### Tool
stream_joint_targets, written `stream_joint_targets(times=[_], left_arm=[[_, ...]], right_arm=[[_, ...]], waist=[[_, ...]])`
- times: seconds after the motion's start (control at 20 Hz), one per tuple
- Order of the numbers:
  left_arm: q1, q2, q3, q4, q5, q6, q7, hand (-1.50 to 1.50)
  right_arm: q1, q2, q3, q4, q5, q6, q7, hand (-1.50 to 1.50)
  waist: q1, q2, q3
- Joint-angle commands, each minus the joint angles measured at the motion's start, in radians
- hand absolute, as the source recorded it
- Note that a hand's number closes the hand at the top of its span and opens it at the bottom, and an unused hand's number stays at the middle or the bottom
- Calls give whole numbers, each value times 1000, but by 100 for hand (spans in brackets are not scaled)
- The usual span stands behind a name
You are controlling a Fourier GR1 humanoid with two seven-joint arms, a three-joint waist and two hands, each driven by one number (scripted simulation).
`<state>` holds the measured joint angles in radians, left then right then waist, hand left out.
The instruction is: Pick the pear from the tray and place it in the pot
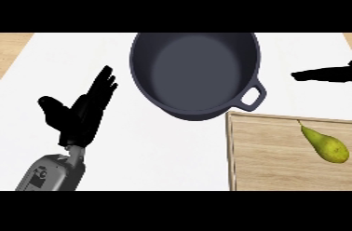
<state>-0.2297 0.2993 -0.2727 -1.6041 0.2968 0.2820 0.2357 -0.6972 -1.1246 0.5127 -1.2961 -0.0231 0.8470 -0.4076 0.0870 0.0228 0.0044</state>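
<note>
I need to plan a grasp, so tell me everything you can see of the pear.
The pear is yellow-green with faint brownish speckling, smooth-skinned, with a thin dark stem at its narrow end. It looks whole and unbruised. It lies on its side on the wooden tray, near the view's right edge, narrow end pointing up and left toward the pot, rounded end down and right. Only the tray touches it; neither hand is on it.

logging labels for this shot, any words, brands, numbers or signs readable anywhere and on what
None: no readable text anywhere.
The pot, the pear and the wooden tray carry no markings.
The left forearm has small dark marks on its grey casing, too small to read as text.
</note>
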Motion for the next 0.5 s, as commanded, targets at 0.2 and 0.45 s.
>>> stream_joint_targets(times=[0.2,0.45], left_arm=[[29,14,13,-44,-11,7,3,0],[6,-7,15,12,-18,1,-7,0]], right_arm=[[-5,-17,157,85,221,26,-322,-150],[-33,-7,220,190,269,-54,-438,-150]], waist=[[-6,-3,0],[-25,-1,-2]])
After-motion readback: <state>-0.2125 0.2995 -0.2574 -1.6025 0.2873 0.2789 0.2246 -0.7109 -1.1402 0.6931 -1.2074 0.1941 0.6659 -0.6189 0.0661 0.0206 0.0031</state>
